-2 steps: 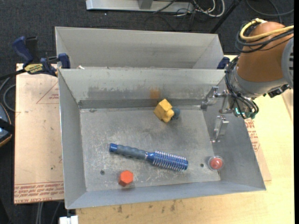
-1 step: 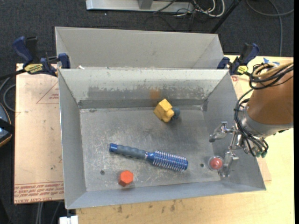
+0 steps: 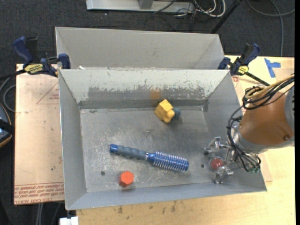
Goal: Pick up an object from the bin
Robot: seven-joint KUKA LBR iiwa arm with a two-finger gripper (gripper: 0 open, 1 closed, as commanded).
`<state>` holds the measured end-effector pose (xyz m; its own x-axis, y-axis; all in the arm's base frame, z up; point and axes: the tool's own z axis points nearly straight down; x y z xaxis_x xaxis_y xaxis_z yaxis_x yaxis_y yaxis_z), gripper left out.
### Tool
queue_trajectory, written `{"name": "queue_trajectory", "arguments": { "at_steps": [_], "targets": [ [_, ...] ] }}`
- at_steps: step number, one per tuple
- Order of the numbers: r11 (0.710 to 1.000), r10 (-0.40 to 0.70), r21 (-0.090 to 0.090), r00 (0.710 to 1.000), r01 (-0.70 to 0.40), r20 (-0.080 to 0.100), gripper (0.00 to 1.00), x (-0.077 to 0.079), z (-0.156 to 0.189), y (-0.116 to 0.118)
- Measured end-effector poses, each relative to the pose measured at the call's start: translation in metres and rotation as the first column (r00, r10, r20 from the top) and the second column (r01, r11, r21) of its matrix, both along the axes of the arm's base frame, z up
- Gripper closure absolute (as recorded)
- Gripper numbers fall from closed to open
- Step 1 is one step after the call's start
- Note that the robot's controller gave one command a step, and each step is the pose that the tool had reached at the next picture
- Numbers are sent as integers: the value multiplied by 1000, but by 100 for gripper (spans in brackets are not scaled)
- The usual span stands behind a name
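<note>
Gripper, jaws apart, straddles small red ball at lower right of bin; I judge grasping underway: close, then lift clear.

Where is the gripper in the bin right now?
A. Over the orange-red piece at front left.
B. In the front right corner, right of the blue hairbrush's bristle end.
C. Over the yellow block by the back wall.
B: the gripper is down in the front right corner of the bin, just right of the blue hairbrush, far from the yellow block and the orange-red piece.
</note>
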<state>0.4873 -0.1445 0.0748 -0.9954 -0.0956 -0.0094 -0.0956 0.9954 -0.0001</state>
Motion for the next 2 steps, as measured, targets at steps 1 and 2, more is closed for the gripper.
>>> {"name": "queue_trajectory", "arguments": {
  "at_steps": [1, 2],
  "targets": [
    [1000, 5, -1, 1000, -5, -2, 100, 0, 1, 0],
    [954, 299, -5, 954, -299, -1, 100, 11, 128, 4]
  ]
}}
